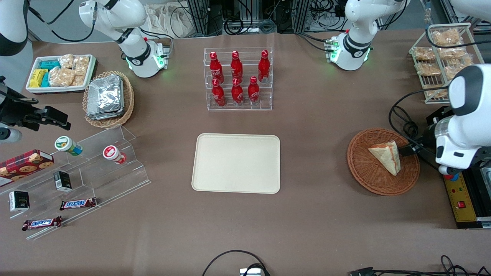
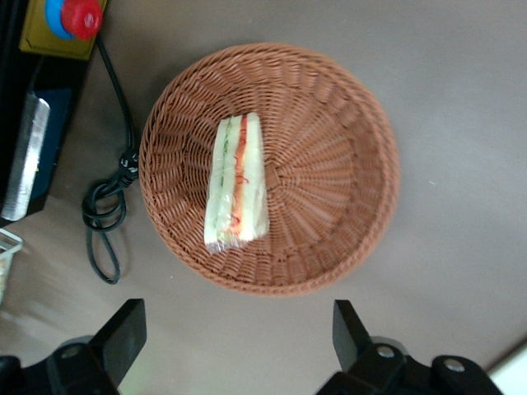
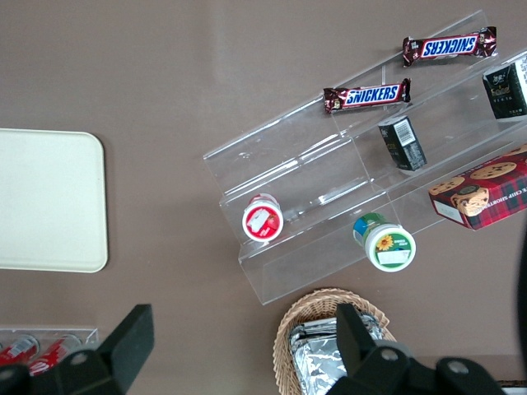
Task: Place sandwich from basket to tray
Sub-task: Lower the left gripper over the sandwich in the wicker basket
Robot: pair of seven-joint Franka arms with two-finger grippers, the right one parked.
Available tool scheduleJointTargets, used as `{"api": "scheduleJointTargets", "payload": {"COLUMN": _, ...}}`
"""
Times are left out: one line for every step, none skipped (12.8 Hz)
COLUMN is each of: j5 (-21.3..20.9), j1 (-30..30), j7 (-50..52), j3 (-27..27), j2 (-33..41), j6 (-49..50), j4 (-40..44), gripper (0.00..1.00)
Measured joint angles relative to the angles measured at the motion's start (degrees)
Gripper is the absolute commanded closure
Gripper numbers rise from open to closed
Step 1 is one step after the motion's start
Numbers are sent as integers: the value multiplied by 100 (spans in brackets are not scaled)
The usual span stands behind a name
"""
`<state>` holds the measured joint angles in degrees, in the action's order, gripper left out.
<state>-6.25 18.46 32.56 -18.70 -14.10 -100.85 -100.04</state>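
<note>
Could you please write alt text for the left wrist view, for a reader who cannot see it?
A wrapped sandwich lies in a round reddish-brown wicker basket on a brown table. The open gripper hovers above the basket, holding nothing. A black cable loops beside the basket.

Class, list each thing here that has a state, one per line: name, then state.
sandwich: wrapped, on its side in the basket, ungrasped
basket: upright, holds only the sandwich
tray: flat on table, nothing on it
end effector: open, hovering above the basket
cola bottles: upright, capped, in clear rack
</note>
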Motion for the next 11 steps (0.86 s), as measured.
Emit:
{"api": "scheduleJointTargets", "payload": {"j5": 0, "j1": 82, "j7": 94, "j3": 6, "j2": -10, "j6": -321, "j4": -343, "gripper": 0}}
{"api": "scheduleJointTargets", "payload": {"j5": 0, "j1": 128, "j7": 232, "j3": 11, "j2": -15, "j6": -647, "j4": -658, "gripper": 0}}
{"api": "scheduleJointTargets", "payload": {"j5": 0, "j1": 137, "j7": 368, "j3": 10, "j2": -20, "j6": -986, "j4": -934, "gripper": 0}}
{"api": "scheduleJointTargets", "payload": {"j5": 0, "j1": 135, "j7": 462, "j3": 5, "j2": -28, "j6": -1376, "j4": -1203, "gripper": 0}}
{"api": "scheduleJointTargets", "payload": {"j5": 0, "j1": 134, "j7": 505, "j3": 3, "j2": -45, "j6": -1754, "j4": -1448, "gripper": 0}}
{"api": "scheduleJointTargets", "payload": {"j5": 0, "j1": 136, "j7": 526, "j3": 4, "j2": -64, "j6": -2035, "j4": -1642, "gripper": 0}}
{"api": "scheduleJointTargets", "payload": {"j5": 0, "j1": 138, "j7": 534, "j3": 7, "j2": -78, "j6": -2173, "j4": -1766, "gripper": 0}}
{"api": "scheduleJointTargets", "payload": {"j5": 0, "j1": 142, "j7": 539, "j3": 23, "j2": -91, "j6": -2256, "j4": -1828, "gripper": 0}}
{"api": "scheduleJointTargets", "payload": {"j5": 0, "j1": 152, "j7": 540, "j3": 59, "j2": -116, "j6": -2392, "j4": -1860, "gripper": 0}}
{"api": "scheduleJointTargets", "payload": {"j5": -31, "j1": 169, "j7": 539, "j3": 92, "j2": -152, "j6": -2585, "j4": -1907, "gripper": 0}}
{"api": "scheduleJointTargets", "payload": {"j5": -100, "j1": 186, "j7": 539, "j3": 125, "j2": -194, "j6": -2807, "j4": -1989, "gripper": 0}}
